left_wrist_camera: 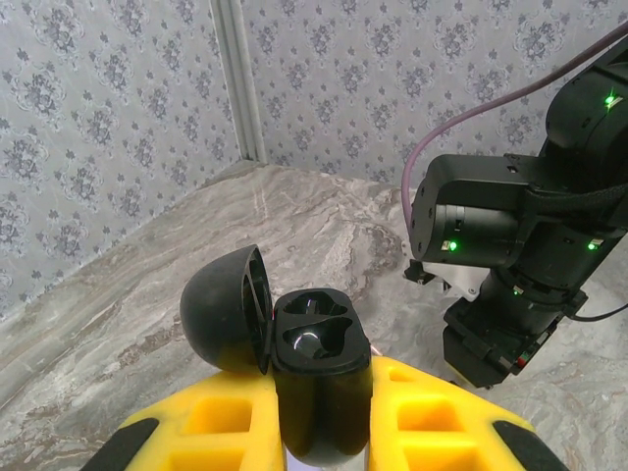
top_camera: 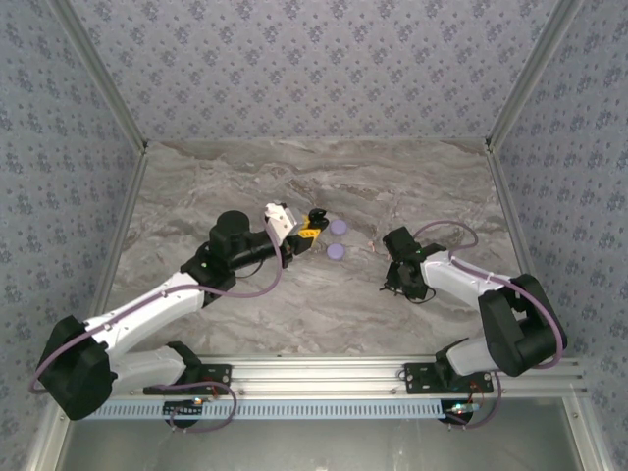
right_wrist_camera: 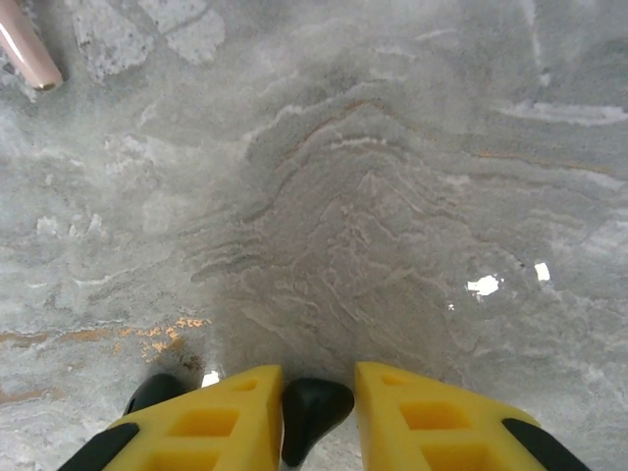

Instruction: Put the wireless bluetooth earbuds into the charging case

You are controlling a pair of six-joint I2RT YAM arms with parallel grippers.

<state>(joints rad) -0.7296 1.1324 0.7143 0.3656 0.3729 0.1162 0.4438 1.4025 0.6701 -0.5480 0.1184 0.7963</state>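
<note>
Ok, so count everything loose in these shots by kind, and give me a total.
black charging case, lid open: 1
purple round discs: 2
black earbuds: 2
pale pink piece, kind unclear: 1
Total: 6

The charging case (left_wrist_camera: 319,392) in the left pincer (left_wrist_camera: 322,397) and the black earbud (right_wrist_camera: 312,422) in the right pincer (right_wrist_camera: 317,392) reach close to the bottom edge; a pinkish piece (right_wrist_camera: 29,54) beyond the earbud is cropped.
</note>
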